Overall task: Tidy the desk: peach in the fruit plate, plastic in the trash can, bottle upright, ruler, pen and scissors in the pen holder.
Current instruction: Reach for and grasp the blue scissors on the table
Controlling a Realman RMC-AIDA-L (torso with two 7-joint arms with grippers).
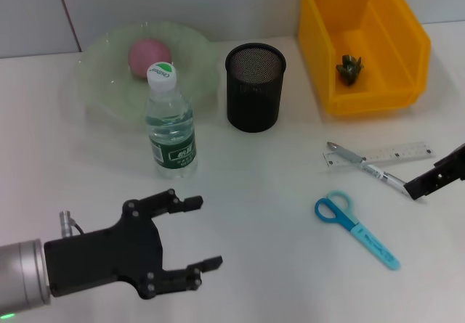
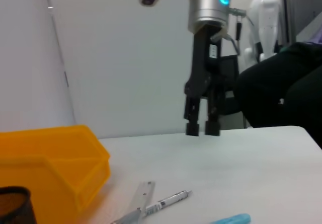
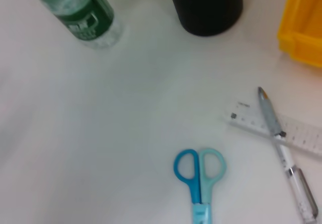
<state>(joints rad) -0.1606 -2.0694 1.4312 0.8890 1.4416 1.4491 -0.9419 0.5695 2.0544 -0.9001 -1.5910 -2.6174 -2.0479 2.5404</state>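
Note:
A pink peach [image 1: 149,54] lies in the green fruit plate [image 1: 102,83]. A water bottle [image 1: 171,123] stands upright in front of the plate. The black mesh pen holder [image 1: 254,87] stands mid-table. Crumpled plastic [image 1: 349,69] lies in the yellow bin [image 1: 363,98]. The ruler [image 1: 396,152], with the pen [image 1: 378,172] across it, and the blue scissors [image 1: 356,229] lie flat at the right. My left gripper [image 1: 209,232] is open and empty, near the front, below the bottle. My right gripper [image 1: 414,189] is at the right edge, just beside the pen's end; its fingers [image 2: 192,128] stand close together, holding nothing.
The right wrist view shows the scissors [image 3: 200,173], pen [image 3: 284,156], ruler [image 3: 297,133], bottle [image 3: 75,7] and pen holder [image 3: 206,5]. The left wrist view shows the bin [image 2: 55,158], ruler [image 2: 143,196] and pen [image 2: 168,201]. A white wall bounds the table's far edge.

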